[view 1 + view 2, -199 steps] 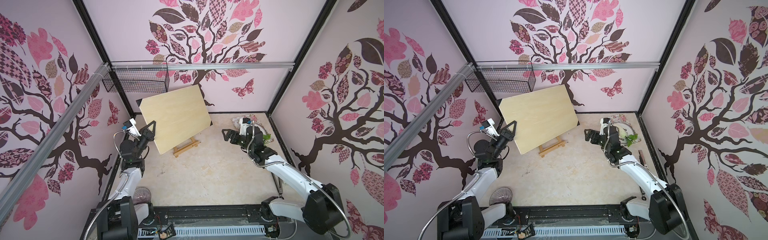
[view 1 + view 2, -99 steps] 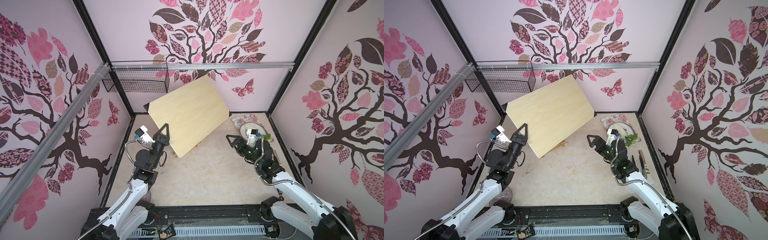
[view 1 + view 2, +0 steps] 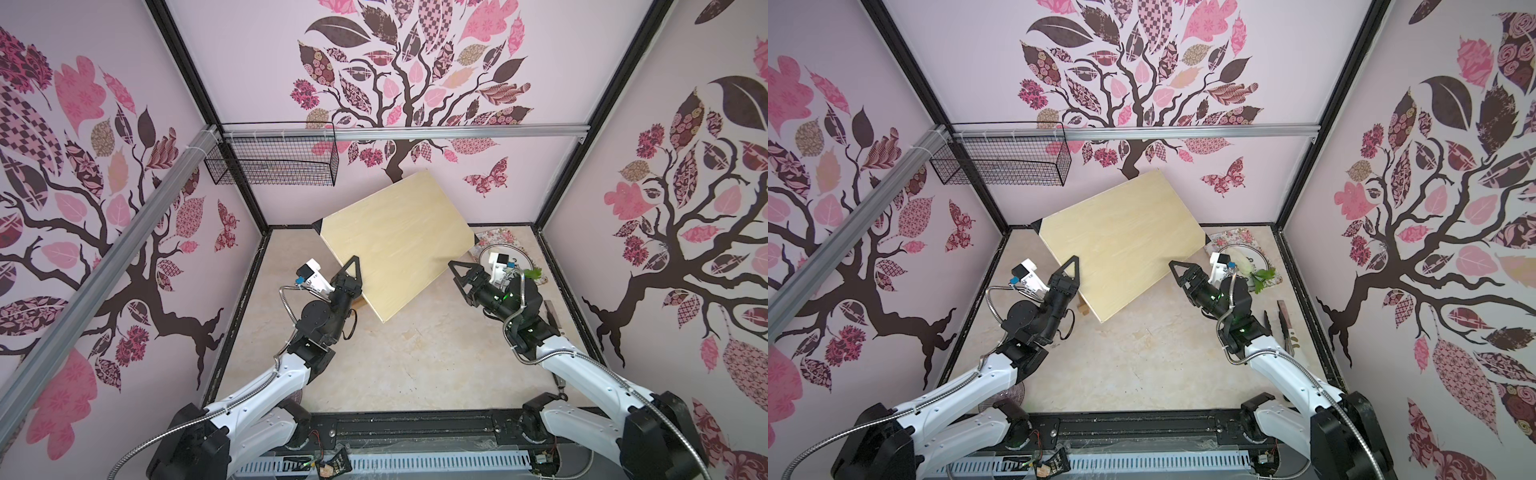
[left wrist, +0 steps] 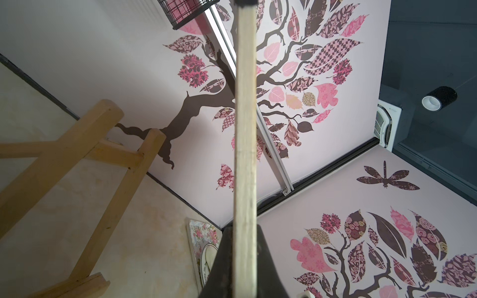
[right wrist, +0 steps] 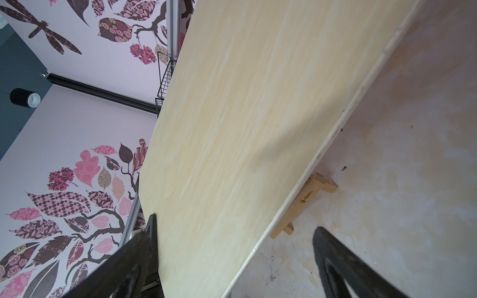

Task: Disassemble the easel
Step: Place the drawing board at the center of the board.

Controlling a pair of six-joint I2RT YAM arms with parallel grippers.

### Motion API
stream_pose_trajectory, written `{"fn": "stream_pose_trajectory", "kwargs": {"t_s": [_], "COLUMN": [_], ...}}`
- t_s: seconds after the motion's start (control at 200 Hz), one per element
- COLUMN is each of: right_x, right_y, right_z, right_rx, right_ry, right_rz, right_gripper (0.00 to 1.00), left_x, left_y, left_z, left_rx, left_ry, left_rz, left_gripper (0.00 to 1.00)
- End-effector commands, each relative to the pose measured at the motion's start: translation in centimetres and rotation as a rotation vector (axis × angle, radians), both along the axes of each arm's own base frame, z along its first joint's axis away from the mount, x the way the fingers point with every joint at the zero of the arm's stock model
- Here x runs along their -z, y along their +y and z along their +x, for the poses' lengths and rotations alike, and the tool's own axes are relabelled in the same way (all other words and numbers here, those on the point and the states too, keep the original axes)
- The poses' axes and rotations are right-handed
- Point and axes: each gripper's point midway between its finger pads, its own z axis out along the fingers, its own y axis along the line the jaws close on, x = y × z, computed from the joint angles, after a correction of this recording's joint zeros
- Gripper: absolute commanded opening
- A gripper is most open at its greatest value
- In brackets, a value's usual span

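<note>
**Board clamped in left gripper, easel on table beneath**

Beige marbled table (image 3: 395,374) fills the cell floor btwn the patterned walls. Large pale rectangular wooden board with black corners (image 3: 395,245) is held tilted over the table's back half, its far corner rising in front of the back wall; same in both top views. Black wire basket (image 3: 270,162) hangs on the back wall, well apart from the board.

Left gripper (image 3: 354,268) is at the board's left edge w/ jaws clamped on it. In left wrist view the thin edge of the board (image 4: 244,129) runs straight out from btwn the two dark jaws.

Right gripper (image 3: 458,272) sits just beside the board's right edge w/ jaws wide apart. Right wrist view has one jaw on the face side of the board (image 5: 245,129) & one on the table side, nothing pinched. Can't tell if either touches.

Small light brown wooden-slat A-frame easel (image 4: 77,160) stands on the table under the board. From above it's mostly hidden: only one end of the easel (image 3: 1084,310) shows, near the left gripper. In left wrist view it's apart from the board's edge. Its ledge bar w/ small dark logo (image 5: 304,203) pokes out below the board's edge in right wrist view.

Floral rectangular tray (image 3: 1229,237) lies in the table's back right corner, w/ a round white plate (image 3: 1256,262) on it & a green leafy sprig (image 3: 1262,276) at the plate's near rim
</note>
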Motion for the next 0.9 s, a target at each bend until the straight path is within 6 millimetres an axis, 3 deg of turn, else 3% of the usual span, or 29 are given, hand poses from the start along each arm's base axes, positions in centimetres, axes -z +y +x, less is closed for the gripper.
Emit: {"fn": "stream_pose_trajectory", "kwargs": {"t_s": [0.0, 0.2, 0.45, 0.605, 0.895], "right_x": [-2.4, -2.6, -4.0, -5.1, -8.8], "right_y": [0.8, 1.4, 1.6, 1.6, 0.9], "right_z": [0.7, 1.7, 2.3, 2.2, 1.6], "right_rx": [-0.023, -0.032, -0.034, -0.035, -0.022], "right_ry": [-0.014, -0.014, -0.042, -0.071, -0.208], "right_rz": [0.119, 0.143, 0.180, 0.208, 0.267], "right_gripper": [0.99, 0.92, 0.62, 0.47, 0.35], "left_x": [-13.1, -14.3, -14.7, -13.9, -10.5], "left_y": [3.5, 3.0, 3.0, 3.5, 3.4], "left_z": [-5.5, -6.1, -6.9, -6.8, -5.8], "left_rx": [0.041, 0.087, 0.115, 0.109, 0.119], "left_ry": [-0.395, -0.405, -0.403, -0.376, -0.264], "left_rz": [-0.409, -0.459, -0.507, -0.551, -0.644], "left_gripper": [0.00, 0.00, 0.00, 0.00, 0.00]}}
